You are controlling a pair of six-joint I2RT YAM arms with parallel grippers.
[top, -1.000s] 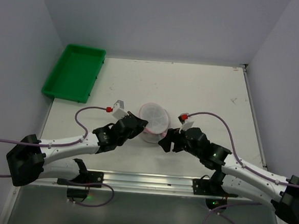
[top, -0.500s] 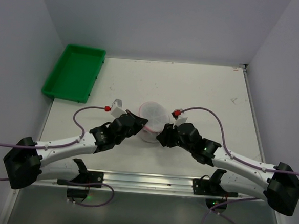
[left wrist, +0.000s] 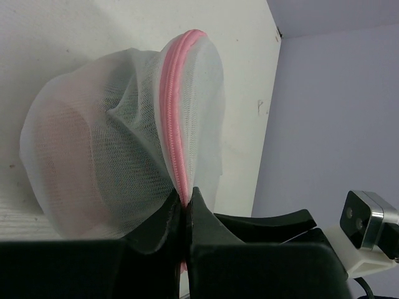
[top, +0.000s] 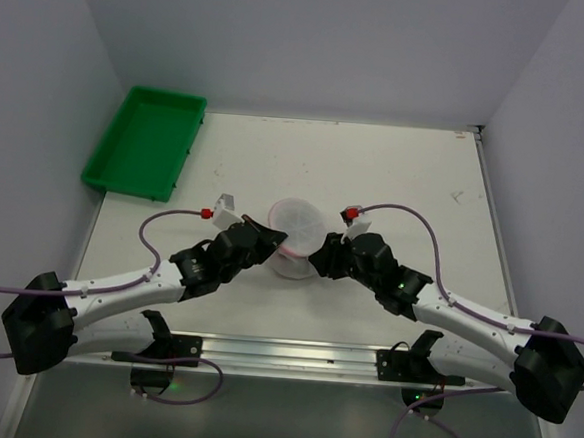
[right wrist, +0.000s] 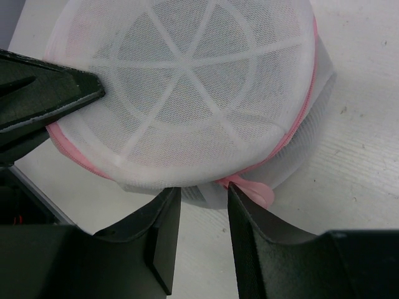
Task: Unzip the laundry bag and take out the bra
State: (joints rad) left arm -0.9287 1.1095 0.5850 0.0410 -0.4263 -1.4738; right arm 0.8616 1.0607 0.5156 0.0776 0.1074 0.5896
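Note:
The laundry bag is a small round drum of white mesh with pink zipper trim, at the table's middle between both arms. My left gripper is shut on its pink trim at the bag's left edge and holds that side lifted. My right gripper is open at the bag's right lower edge. In the right wrist view its fingers straddle the bag's rim, and a pink loop lies against the right finger. The bra shows only as a faint pinkish shape inside the mesh.
A green plastic tray stands at the back left of the table. The white tabletop extends behind and to the right of the bag. Purple cables loop off both arms.
My right gripper has moved left and forward up to the bag's right edge. My left gripper has stayed shut on the trim, and the bag has tilted and shifted slightly.

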